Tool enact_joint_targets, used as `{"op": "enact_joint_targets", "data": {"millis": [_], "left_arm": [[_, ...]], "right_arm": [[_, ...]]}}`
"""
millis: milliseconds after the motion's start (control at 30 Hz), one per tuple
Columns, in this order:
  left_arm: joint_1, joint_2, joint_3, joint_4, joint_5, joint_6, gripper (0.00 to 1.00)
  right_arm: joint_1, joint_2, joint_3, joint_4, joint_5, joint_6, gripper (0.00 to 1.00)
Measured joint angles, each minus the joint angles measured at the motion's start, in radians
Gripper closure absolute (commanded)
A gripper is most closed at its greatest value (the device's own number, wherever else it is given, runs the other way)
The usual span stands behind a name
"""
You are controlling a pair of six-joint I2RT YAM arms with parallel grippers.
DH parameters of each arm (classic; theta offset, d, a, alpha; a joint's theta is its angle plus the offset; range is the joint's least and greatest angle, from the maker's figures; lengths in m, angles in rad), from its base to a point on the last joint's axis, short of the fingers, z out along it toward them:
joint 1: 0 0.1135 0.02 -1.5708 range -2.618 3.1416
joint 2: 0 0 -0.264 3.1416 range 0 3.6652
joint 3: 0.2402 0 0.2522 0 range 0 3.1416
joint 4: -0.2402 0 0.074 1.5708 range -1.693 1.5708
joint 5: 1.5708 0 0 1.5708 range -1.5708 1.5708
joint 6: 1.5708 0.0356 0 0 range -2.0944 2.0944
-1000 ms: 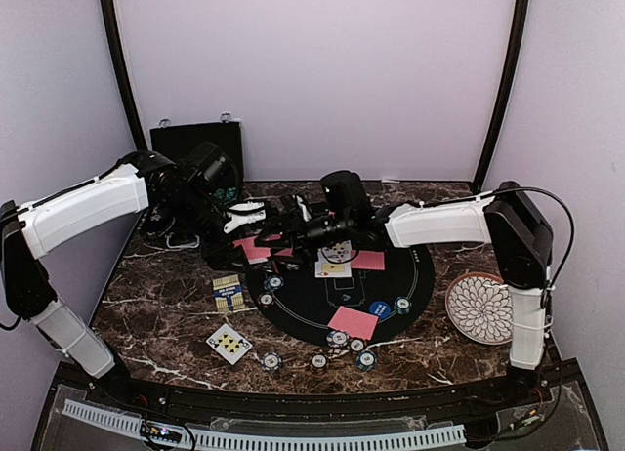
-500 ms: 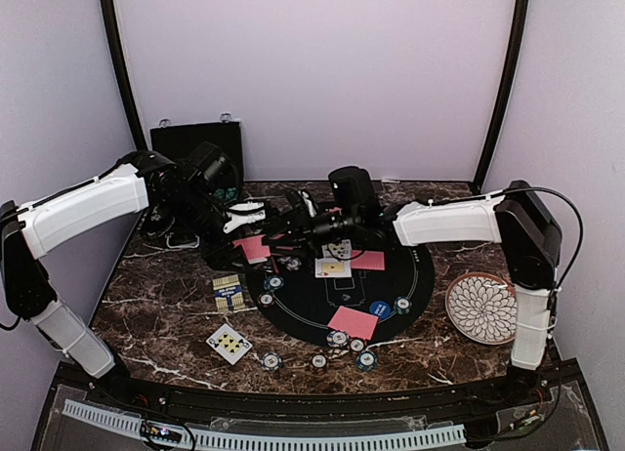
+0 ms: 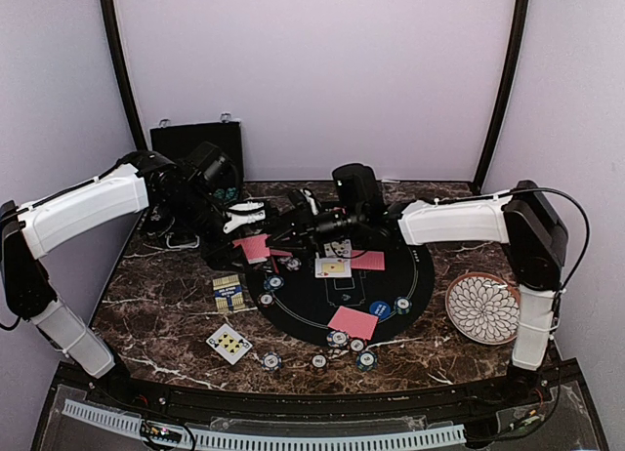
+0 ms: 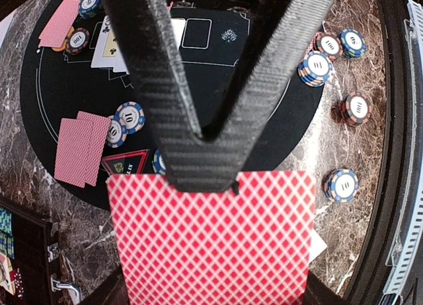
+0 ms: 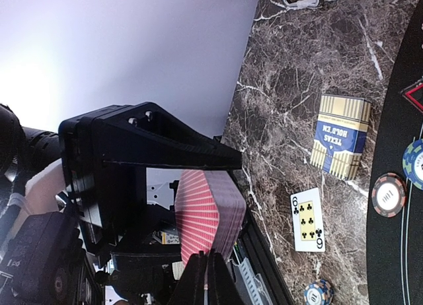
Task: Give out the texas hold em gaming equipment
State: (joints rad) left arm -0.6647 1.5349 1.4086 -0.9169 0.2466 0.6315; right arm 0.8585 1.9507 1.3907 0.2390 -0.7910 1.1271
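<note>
**A:** Cards first: where's the deck [image 4: 208, 242]?

**B:** Up in the air over the far left of the round mat [image 3: 402, 275], gripped in my left claw [image 4: 201, 176]. My right claw [image 5: 205, 278] is pinched closed at the deck's edge. I can't tell whether a single card sits between its tips.

**A:** How far along are we?

**B:** Partway, I'd judge. A face-down pair [image 3: 354, 321] lies on the mat's near side and a second pair [image 3: 368, 261] farther back, with face-up cards [image 3: 332, 267] mid-mat. Chips [image 3: 365, 358] are spread along the near rim, and a blue button [image 3: 379, 308] is placed. The deck looks thick, so more dealing remains.

**A:** Anything you can't see?

**B:** Both arms cover the mat's far left. The triangle marker [image 4: 125, 163] is half behind the deck, and the chip values are too small to read from above.
</note>
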Motion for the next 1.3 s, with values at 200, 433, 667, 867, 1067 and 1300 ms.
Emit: {"op": "enact_joint_targets", "data": {"millis": [200, 433, 667, 867, 1067, 1300], "left_arm": [[0.000, 0.000, 0.000, 0.002, 0.000, 0.000, 1.00], [0.000, 0.000, 0.000, 0.002, -0.002, 0.000, 1.00], [0.000, 0.000, 0.000, 0.002, -0.005, 0.000, 1.00], [0.000, 0.000, 0.000, 0.002, -0.005, 0.000, 1.00], [0.000, 0.000, 0.000, 0.002, -0.005, 0.000, 1.00], [0.000, 0.000, 0.000, 0.002, -0.006, 0.000, 1.00]], "right_arm": [[0.000, -0.016, -0.004, 0.000, 0.000, 0.002, 1.00], [0.000, -0.020, -0.024, -0.008, -0.003, 0.004, 0.77], [0.006, -0.023, -0.037, -0.005, -0.013, 0.013, 0.76], [0.022, -0.023, -0.037, 0.008, -0.023, 0.025, 0.81], [0.025, -0.023, -0.037, 0.009, -0.024, 0.035, 0.87], [0.025, -0.023, -0.037, 0.011, -0.024, 0.039, 1.00]]}}
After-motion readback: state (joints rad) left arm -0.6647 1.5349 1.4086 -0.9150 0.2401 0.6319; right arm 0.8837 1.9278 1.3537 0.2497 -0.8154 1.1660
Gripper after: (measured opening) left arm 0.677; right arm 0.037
